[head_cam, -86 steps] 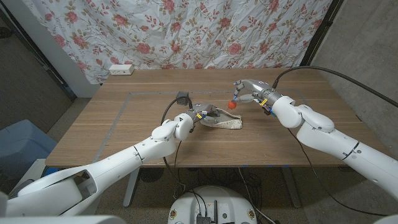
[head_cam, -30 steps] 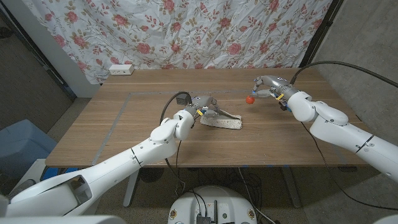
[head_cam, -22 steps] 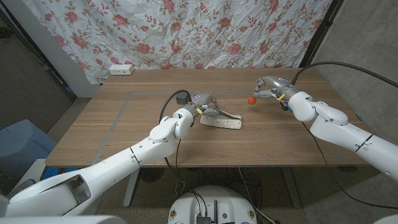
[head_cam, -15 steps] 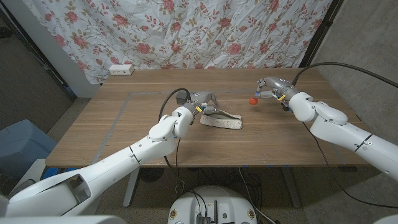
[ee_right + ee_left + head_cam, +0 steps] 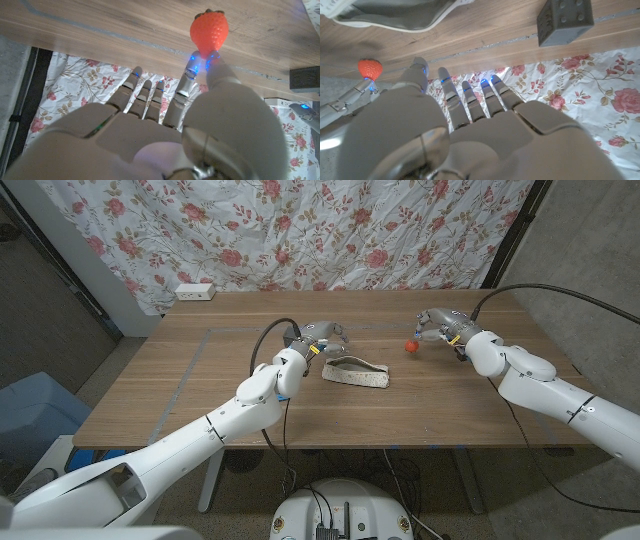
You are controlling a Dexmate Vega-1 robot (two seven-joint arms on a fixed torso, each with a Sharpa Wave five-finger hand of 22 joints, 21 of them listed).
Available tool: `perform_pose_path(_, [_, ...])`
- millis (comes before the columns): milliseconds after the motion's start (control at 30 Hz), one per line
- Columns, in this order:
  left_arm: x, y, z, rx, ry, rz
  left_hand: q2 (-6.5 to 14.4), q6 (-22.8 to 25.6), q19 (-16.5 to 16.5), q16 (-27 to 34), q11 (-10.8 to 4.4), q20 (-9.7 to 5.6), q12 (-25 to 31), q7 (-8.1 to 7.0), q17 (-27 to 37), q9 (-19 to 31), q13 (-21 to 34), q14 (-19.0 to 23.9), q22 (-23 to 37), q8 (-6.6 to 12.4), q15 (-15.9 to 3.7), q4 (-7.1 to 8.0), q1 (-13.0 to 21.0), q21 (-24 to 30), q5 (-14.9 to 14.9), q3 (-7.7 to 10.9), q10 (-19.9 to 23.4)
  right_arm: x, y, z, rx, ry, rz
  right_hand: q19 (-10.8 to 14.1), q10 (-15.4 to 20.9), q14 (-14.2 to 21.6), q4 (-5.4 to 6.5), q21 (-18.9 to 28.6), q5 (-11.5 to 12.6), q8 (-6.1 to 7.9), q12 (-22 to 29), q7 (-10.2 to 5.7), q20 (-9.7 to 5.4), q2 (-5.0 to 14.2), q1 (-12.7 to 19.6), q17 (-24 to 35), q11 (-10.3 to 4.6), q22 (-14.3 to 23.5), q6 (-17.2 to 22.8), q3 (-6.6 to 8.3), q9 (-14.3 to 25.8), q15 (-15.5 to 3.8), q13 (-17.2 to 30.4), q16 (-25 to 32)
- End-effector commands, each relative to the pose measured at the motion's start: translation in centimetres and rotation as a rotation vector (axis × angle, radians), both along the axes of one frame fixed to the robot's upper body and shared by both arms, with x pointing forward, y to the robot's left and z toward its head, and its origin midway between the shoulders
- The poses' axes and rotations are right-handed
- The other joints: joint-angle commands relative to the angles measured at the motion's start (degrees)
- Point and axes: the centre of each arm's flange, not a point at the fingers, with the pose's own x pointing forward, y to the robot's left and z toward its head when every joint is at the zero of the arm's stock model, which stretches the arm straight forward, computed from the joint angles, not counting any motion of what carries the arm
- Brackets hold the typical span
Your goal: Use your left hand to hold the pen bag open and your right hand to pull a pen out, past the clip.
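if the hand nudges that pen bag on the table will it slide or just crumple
The pen bag looks like soft fabric, lying slumped and flat, so a nudge would probably bunch it up first. Its sagging edge in the left wrist view suggests it is floppy and light, so it would likely drag rather than roll.

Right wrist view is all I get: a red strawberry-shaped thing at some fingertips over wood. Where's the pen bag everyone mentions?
Observer: In the head view the pen bag lies mid-table, well apart from the right hand, on the robot's left of it.
Operator: Is the other hand holding the bag open?
Observer: No. The left hand is just beyond the bag, fingers spread, holding nothing.
Operator: And my strawberry, is it attached to the bag?
Observer: No. The strawberry-shaped thing is clear of the bag, pinched by the right hand near the table; the bare table top lies below it.
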Motion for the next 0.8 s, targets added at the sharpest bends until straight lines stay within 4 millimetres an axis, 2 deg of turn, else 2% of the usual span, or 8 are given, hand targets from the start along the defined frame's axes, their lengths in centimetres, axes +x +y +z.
perform_pose_path(33, [0.1, 1.6, 0.7, -0.119, -0.002, -0.007, 0.7, -0.5, -0.2, -0.3, 0.36, -0.13, -0.2, 0.27, 0.1, 0.1, 0.2, -0.4, 0.1, -0.10, -1.42, 0.50, -0.2, 0.0, 0.0, 0.04, -0.2, 0.9, -0.5, -1.0, 0.000, 0.021, -0.013, 0.4, 0.7, 0.5, 0.09, 0.0, 0.5, 0.26, 0.1, -1.21, -0.28, 0.22, 0.4, 0.3, -0.30, 0.2, 1.2, -0.31, 0.2, -1.49, 0.2, 0.3])
perform_pose_path(467, [0.1, 3.0, 0.0, -0.198, 0.017, 0.010, 0.9, -1.0, -0.6, -0.3, 0.72, -0.08, -0.2, 0.36, 0.1, 0.1, 0.3, -1.0, 0.1, -0.08, -1.50, 0.88, -1.3, -0.1, -0.1, -0.35, -0.5, 1.6, -0.5, -1.8, 0.004, 0.039, -0.020, 0.5, 0.9, 0.7, 0.10, 0.0, 0.5, 0.02, 0.1, -1.28, -0.32, 0.23, 0.4, 0.3, -0.16, 0.2, 0.9, -0.42, 0.0, -1.50, 0.2, 0.4])
perform_pose_path(800, [0.2, 4.3, -0.8, -0.296, 0.046, 0.014, 1.1, -2.2, -0.9, -0.3, 1.21, -0.11, -0.3, 0.57, 0.1, 0.1, 0.3, -1.4, 0.1, -0.27, -1.41, 1.05, -2.0, -0.1, -0.2, -0.57, -1.0, 2.2, -0.3, -1.9, -0.017, 0.050, -0.018, 0.5, 0.5, 0.7, 0.23, 0.0, 0.5, -0.94, -0.1, -1.30, -0.22, 0.12, 0.2, 0.4, 0.00, 0.2, -1.4, -0.74, -0.1, -1.24, 0.2, 0.5])
